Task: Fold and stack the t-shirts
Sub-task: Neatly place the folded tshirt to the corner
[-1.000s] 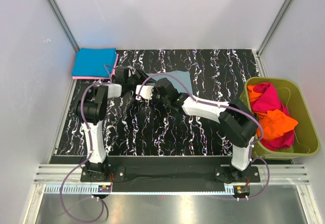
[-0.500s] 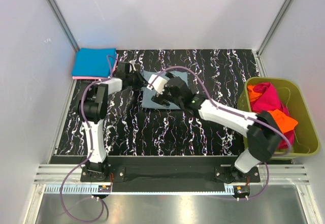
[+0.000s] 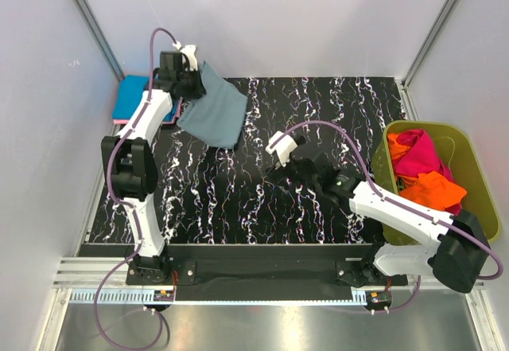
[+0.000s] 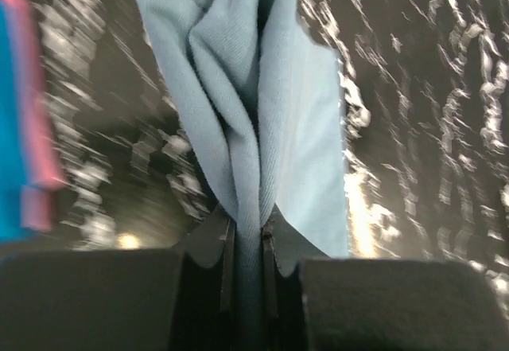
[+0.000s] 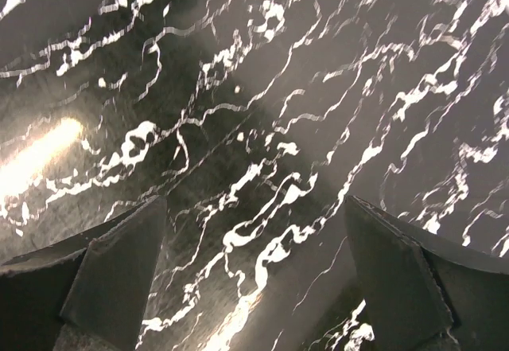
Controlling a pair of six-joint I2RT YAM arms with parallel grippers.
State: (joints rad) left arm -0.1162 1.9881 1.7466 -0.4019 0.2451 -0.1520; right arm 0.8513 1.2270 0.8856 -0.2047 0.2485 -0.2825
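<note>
Left gripper point(image 4: 246, 243), jaws pinched shut on a bunched edge of the grey-blue t-shirt point(image 3: 213, 114), which hangs beside the folded stack point(image 3: 134, 100) at the rear left of the desk point(image 3: 334, 104); right gripper point(image 5: 254, 279), jaws wide and empty; held at one point, the folds may slump apart on lowering.

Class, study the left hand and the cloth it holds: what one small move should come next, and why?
Probably swing the left hand leftward and lower the folded dusty grey-blue cloth t-shirt it pinches onto the bright blue folded t-shirt, since it hangs lifted just beside that one.
</note>
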